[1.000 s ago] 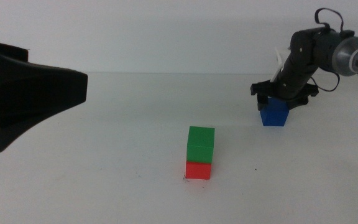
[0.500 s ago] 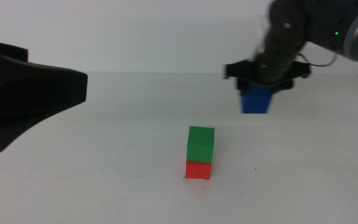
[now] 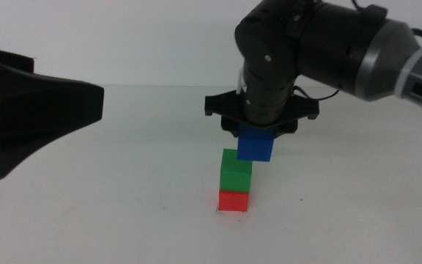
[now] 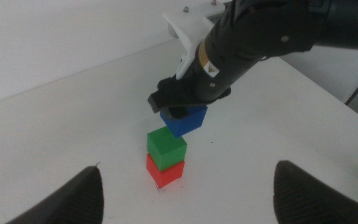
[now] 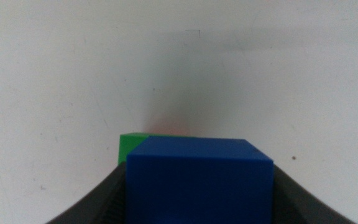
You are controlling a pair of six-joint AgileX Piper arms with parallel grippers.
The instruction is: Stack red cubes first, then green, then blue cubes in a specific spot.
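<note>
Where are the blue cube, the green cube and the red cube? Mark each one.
blue cube [image 3: 256,144], middle view, front face.
green cube [image 3: 236,173], middle view, front face.
red cube [image 3: 234,201], middle view, front face.

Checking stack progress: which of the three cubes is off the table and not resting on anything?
The blue cube, held in the right gripper above the green cube, which sits on the red cube.

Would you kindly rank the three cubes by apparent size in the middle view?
1. blue cube, though held nearer the camera by the right gripper
2. green cube, partly overlapped
3. red cube
</note>
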